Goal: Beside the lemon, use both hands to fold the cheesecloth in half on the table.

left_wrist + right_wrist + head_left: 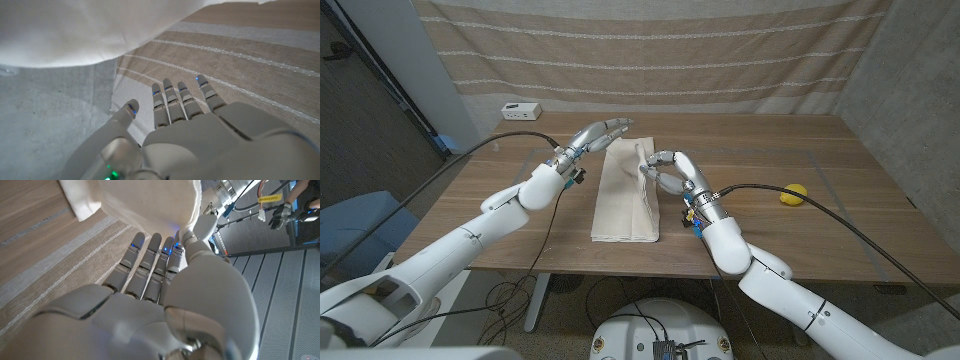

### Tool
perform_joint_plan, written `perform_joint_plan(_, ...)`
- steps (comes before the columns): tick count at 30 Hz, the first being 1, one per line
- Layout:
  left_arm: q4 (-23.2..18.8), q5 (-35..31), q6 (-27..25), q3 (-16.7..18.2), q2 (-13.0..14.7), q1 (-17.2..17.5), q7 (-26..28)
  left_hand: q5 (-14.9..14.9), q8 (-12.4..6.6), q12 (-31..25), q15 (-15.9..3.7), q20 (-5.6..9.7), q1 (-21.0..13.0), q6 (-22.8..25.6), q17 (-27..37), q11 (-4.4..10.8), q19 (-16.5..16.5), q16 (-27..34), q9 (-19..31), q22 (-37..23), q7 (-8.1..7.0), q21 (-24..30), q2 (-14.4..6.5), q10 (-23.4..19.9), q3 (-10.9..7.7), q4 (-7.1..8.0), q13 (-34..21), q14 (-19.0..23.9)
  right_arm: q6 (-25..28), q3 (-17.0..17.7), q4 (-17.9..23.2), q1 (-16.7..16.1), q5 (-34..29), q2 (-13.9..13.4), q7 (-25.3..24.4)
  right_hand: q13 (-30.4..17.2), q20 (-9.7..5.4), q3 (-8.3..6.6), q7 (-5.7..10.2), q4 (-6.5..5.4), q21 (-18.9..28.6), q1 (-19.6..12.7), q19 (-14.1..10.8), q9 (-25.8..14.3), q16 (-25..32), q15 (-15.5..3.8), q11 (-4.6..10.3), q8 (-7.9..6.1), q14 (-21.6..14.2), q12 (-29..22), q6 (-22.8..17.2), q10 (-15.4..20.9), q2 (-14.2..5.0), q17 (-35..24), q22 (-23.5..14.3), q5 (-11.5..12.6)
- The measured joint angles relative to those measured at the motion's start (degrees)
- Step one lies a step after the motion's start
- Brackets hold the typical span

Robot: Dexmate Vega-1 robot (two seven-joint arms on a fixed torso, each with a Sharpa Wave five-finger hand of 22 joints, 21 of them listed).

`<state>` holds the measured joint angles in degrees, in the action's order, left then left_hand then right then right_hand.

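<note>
The cream cheesecloth (625,195) lies mid-table as a long narrow strip running away from me. Its far right edge is lifted into a small peak. My right hand (672,176) is at that peak, and in the right wrist view the cheesecloth (150,205) hangs over its fingertips (150,247), pinched against the thumb. My left hand (598,136) hovers at the strip's far left corner with its fingers (170,97) straight and apart, holding nothing; the cheesecloth (85,30) shows just beyond them. The yellow lemon (794,194) sits on the table to the right of my right arm.
A small white box (520,109) stands at the table's back left corner. A striped beige curtain (650,50) hangs behind the wooden table (800,150). Black cables run along both arms. A blue chair (355,225) stands off the table's left side.
</note>
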<state>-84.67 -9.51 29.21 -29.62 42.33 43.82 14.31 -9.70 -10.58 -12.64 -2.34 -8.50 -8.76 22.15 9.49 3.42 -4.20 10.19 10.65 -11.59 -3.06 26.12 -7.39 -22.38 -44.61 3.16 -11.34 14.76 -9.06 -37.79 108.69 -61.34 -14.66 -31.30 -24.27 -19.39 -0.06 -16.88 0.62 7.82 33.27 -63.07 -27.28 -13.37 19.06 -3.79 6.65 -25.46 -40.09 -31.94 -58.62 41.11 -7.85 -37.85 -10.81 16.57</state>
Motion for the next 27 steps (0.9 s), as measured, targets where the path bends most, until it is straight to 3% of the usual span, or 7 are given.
perform_joint_plan(6,-0.6,3.5,4.2,3.8,-0.8,1.4,0.1,0.0,0.22,0.4,0.00,-0.31,0.2,-1.3,0.0,-0.83,-0.3,0.0,0.0,0.0,0.33,0.0,0.2,0.8,0.00,0.00,0.0,0.0,0.0,-0.8,0.2,0.9,-1.0,0.0,4.1,-0.1,-0.59,0.23,-0.03,-0.23,0.0,0.0,0.7,0.0,0.0,0.11,0.33,-0.23,0.3,0.0,0.0,0.3,0.00,-0.8,-0.3,0.0)
perform_joint_plan(7,-0.7,5.9,7.0,4.6,-1.0,1.6,-0.2,0.0,0.22,0.4,0.00,-0.31,0.5,-1.4,0.1,-0.93,-0.3,0.0,0.0,0.0,0.41,0.0,0.0,0.9,0.02,0.01,0.0,0.0,0.0,-1.5,0.4,1.6,-1.3,-0.1,4.7,-0.2,-0.65,0.30,-0.21,-0.16,0.0,0.0,0.8,0.0,0.0,0.19,0.36,-0.38,0.4,0.0,-0.2,0.4,0.00,-1.0,-0.3,-0.1)
perform_joint_plan(14,-1.4,9.8,10.9,7.8,-1.9,2.3,-1.9,0.0,0.44,0.8,-0.01,-0.94,0.9,-2.4,0.3,-1.38,-0.5,0.0,0.0,0.0,0.74,0.0,0.1,1.8,0.49,0.49,0.0,0.0,0.4,-3.5,0.7,3.4,-3.4,-0.2,8.7,-0.4,-1.35,1.30,0.02,-0.10,-0.1,0.0,1.9,-0.2,0.2,-0.02,2.29,-0.67,1.6,0.0,0.0,-0.4,0.01,-1.9,-0.3,-0.6)
perform_joint_plan(18,-1.4,11.3,12.5,8.8,-2.3,2.3,-3.5,0.0,0.44,0.8,-0.01,-0.94,1.1,-2.4,0.3,-1.34,-0.5,0.0,0.0,0.0,0.83,0.0,0.4,1.9,0.49,0.49,0.0,0.0,0.9,-4.9,0.8,4.7,-4.7,-0.2,10.9,-0.5,-1.67,1.71,0.03,-0.50,-0.2,0.3,2.4,-0.2,0.0,0.10,2.61,-0.68,2.2,0.0,0.0,-0.7,0.27,-1.9,-0.3,-0.9)
perform_joint_plan(20,-1.2,12.0,13.2,9.6,-2.8,2.3,-4.2,0.0,0.44,0.8,-0.01,-0.94,1.1,-2.4,0.3,-1.34,-0.5,0.0,0.0,0.0,0.83,0.0,0.4,1.9,0.28,0.69,0.0,0.0,1.4,-6.0,0.8,5.7,-5.4,-0.3,12.5,-0.7,-1.71,1.78,0.86,-0.57,-0.2,0.6,2.5,-0.1,-0.2,0.27,3.42,-0.68,2.7,0.0,-0.9,-0.1,0.56,-1.9,-0.3,-1.1)
perform_joint_plan(24,-0.9,12.7,13.9,10.2,-3.2,2.1,-5.3,0.0,0.44,0.8,-0.01,-0.94,1.1,-2.7,0.3,-1.65,-0.5,0.0,0.0,0.0,1.13,0.0,0.4,2.2,0.35,0.80,0.0,0.0,2.6,-7.4,0.8,7.0,-6.5,-0.3,16.1,-0.7,-1.95,2.36,1.37,-1.14,-0.2,0.9,2.8,-0.1,-1.1,0.31,3.41,-0.68,4.0,0.9,-0.6,-0.9,0.78,-1.8,-0.3,-1.3)
perform_joint_plan(27,-0.4,13.5,14.5,10.9,-3.7,1.8,-6.3,0.0,0.44,0.8,-0.01,-0.94,1.1,-2.7,0.3,-1.65,-0.5,0.2,0.0,0.0,1.13,0.0,0.4,2.2,0.50,0.95,0.0,0.0,4.4,-8.9,1.0,8.6,-7.1,-0.3,20.1,-0.2,-1.25,2.89,2.10,-1.67,-0.2,1.7,3.4,0.3,-1.8,0.61,1.95,-0.39,4.7,3.1,0.2,-4.8,0.16,-1.3,-0.3,-1.8)
